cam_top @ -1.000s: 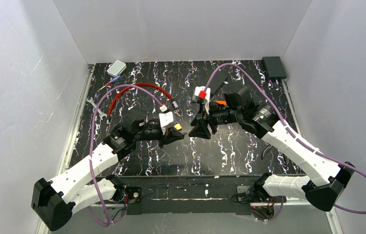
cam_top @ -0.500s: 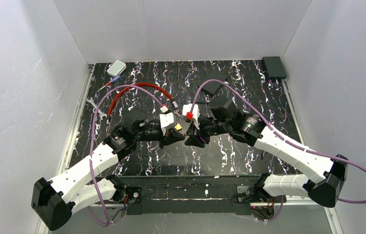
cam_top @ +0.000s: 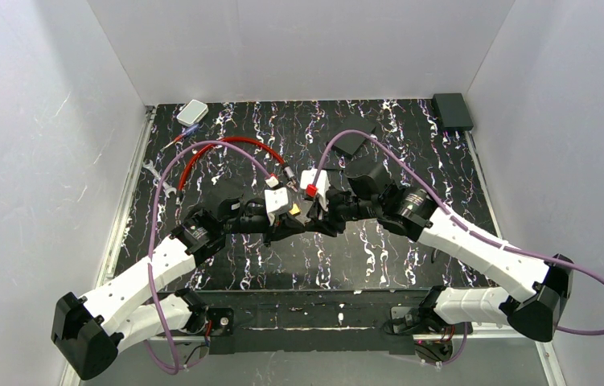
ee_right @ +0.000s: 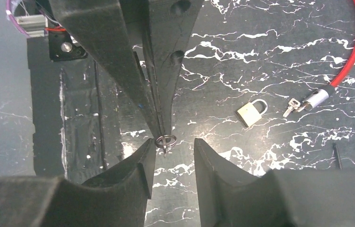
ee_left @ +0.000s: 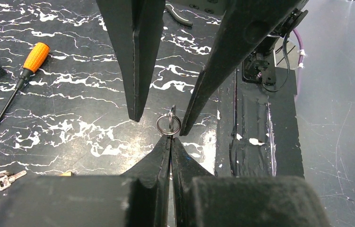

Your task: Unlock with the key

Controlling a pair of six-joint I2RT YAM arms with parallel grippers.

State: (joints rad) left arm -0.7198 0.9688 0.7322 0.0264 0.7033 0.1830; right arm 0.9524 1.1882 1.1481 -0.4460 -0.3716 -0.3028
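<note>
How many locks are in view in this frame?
2. The small brass padlock lies flat mid-table. The red cable lock has its metal end just beside the padlock, with its cable curving away toward the back left. More could be hidden from these views.

No legible text, label, brand, number or sign on anything in view.

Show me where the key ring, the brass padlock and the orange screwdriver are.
key ring (ee_left: 169, 124): left wrist view, middle of the ring, where the key crosses it.
brass padlock (ee_right: 248, 115): right wrist view, on its brass body.
orange screwdriver (ee_left: 36, 56): left wrist view, on its orange handle.
</note>
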